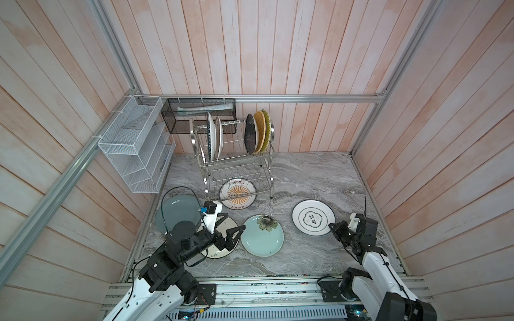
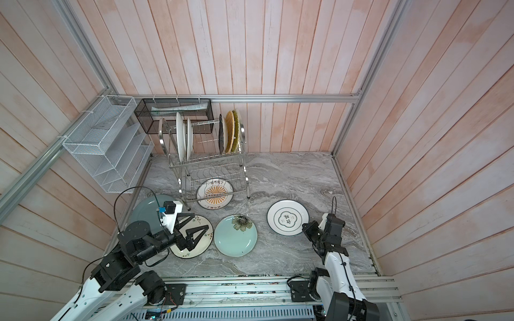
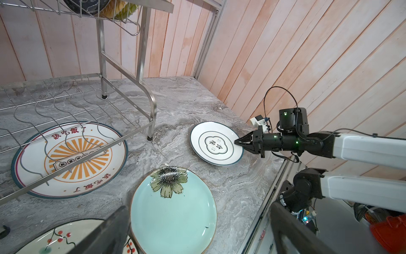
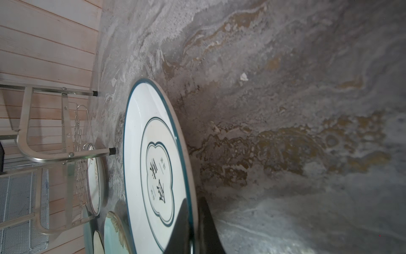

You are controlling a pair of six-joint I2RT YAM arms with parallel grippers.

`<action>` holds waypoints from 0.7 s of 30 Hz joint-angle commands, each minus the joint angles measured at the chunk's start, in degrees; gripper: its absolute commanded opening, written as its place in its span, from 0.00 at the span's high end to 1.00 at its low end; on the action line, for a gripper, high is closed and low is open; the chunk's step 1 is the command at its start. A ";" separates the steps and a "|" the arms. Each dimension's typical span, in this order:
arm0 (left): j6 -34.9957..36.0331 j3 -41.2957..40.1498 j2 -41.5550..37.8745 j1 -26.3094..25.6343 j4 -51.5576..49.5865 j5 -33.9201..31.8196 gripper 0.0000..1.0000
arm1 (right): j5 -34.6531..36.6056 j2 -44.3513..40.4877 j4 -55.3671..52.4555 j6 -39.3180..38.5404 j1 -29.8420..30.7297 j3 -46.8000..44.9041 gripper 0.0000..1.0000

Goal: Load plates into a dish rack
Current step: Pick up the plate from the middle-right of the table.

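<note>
Right end effector (image 3: 238, 142): closed down on the near rim of the white lettered plate (image 1: 313, 217). The right wrist view shows one finger above the rim and one below. The plate lies on the desk (image 1: 306, 178), well apart from the dish rack (image 1: 192, 139). Whether its gripped edge has cleared the surface cannot be told.

Left end effector (image 1: 236, 220): jaws fully spread, holding nothing, hovering over the cream floral plate (image 2: 201, 241).

Step in hand, as judged: the grasp for a pick-up is made and the lift is not yet evident. The next move calls for raising the plate, turning it on edge and carrying it to a free slot in the middle of the upper tier. A thin rim grip on a glazed plate may slip as it tilts.

Count, working outward:
- Plates on the desk: five. These are the white lettered plate, the pale blue flower plate (image 1: 262, 236), the cream floral plate, the grey-blue plate (image 1: 178, 211), and the sunburst plate (image 1: 237, 193) lying flat beneath the rack's lower tier.
- Plates upright in the upper tier: five. Two white plates (image 1: 212, 136) stand at one end. A black plate (image 1: 251, 134), a woven yellow plate (image 1: 260, 130) and a yellow-green plate (image 1: 267, 127) stand at the other.
- Racks: one. Lower tier slots: none occupied.
</note>
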 commanded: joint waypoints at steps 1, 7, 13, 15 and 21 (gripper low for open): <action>-0.41 -1.57 0.34 0.23 3.28 0.05 0.00 | 0.27 -2.19 -3.83 1.08 1.97 6.88 1.00; -3.80 -3.82 5.43 -0.69 12.75 3.51 0.00 | 1.40 -1.48 -9.35 3.25 8.23 16.47 1.00; 0.91 -2.32 19.09 -14.42 26.76 -7.94 0.00 | 5.02 0.66 -12.91 6.67 16.22 23.68 1.00; 5.61 0.50 25.80 -19.51 28.60 -12.22 0.00 | 6.13 1.67 -13.89 7.45 18.49 25.41 1.00; 23.63 11.90 45.65 -28.08 29.12 -25.32 0.00 | 9.57 3.51 -16.26 9.96 23.90 28.36 1.00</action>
